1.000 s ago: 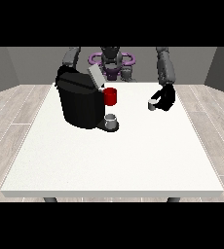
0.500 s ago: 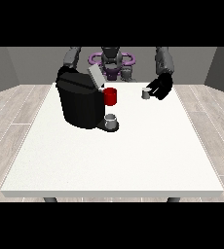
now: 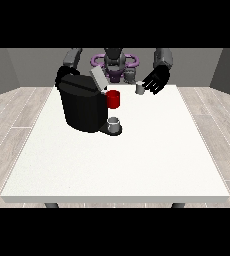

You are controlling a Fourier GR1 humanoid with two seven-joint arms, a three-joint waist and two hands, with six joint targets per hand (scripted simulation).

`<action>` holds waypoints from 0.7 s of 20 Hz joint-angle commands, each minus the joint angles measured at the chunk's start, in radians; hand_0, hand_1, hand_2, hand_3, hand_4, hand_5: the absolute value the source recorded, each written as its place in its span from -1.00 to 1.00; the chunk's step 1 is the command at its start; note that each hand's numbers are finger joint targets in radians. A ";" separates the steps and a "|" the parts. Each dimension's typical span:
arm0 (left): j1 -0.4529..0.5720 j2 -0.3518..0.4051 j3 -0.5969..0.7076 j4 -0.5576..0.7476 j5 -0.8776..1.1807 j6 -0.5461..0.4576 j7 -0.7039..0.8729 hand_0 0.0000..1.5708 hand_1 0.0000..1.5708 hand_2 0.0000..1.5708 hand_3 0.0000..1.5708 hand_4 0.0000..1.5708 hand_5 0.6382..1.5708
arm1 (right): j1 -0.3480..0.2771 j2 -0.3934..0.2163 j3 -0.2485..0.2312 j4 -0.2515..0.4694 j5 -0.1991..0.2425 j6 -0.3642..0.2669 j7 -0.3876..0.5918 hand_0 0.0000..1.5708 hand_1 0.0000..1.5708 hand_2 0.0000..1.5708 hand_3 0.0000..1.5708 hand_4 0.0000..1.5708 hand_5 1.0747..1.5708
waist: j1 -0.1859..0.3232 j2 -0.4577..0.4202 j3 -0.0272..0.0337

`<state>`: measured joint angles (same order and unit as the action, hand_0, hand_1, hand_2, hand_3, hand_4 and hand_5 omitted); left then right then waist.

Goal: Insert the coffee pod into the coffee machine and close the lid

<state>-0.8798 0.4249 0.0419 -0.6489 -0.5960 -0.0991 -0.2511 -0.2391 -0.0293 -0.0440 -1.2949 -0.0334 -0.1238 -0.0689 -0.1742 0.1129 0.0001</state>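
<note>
The black coffee machine stands on the left half of the white table, its grey lid tilted up and open. A red part sticks out at its front, above a small grey cup on the drip tray. The small grey coffee pod is held above the table's far edge, right of the machine, pinched at the fingertips of the hand at the view's right. The hand at the view's left sits behind the machine's top left corner, mostly hidden.
The robot's torso with purple rings stands behind the table's far edge. White tabletop stretches from the machine towards the camera and to the right. A wooden floor surrounds the table.
The hand at the view's right has lifted the pod off the table and carried it up and to the left, towards the machine. The machine has not moved, and the other hand has shifted slightly.
</note>
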 commanded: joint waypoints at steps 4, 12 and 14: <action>-0.116 0.048 0.042 -0.011 -0.005 -0.011 0.036 0.36 0.36 0.55 0.57 -0.34 1.00 | -0.056 0.006 0.006 -0.033 -0.011 0.001 0.025 -1.00 -1.00 -1.00 -1.00 -0.37 1.00 | -0.043 0.045 -0.0001; -0.253 0.059 0.084 0.008 0.011 -0.039 0.136 0.63 0.63 0.70 0.62 -0.39 1.00 | -0.114 -0.017 0.017 -0.063 0.007 -0.005 0.049 -1.00 -1.00 -1.00 -1.00 -0.37 1.00 | -0.114 0.090 -0.0002; -0.239 0.068 0.088 0.013 0.010 -0.031 0.077 0.61 0.61 0.68 0.59 -0.34 1.00 | -0.095 0.013 0.057 -0.087 0.022 -0.025 0.048 -1.00 -1.00 -1.00 -1.00 -0.36 1.00 | -0.114 0.113 -0.0003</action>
<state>-1.1023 0.4757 0.1155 -0.6442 -0.5854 -0.1391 -0.1414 -0.3193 -0.0174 0.0034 -1.3509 -0.0158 -0.1473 -0.0436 -0.2676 0.1897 0.0001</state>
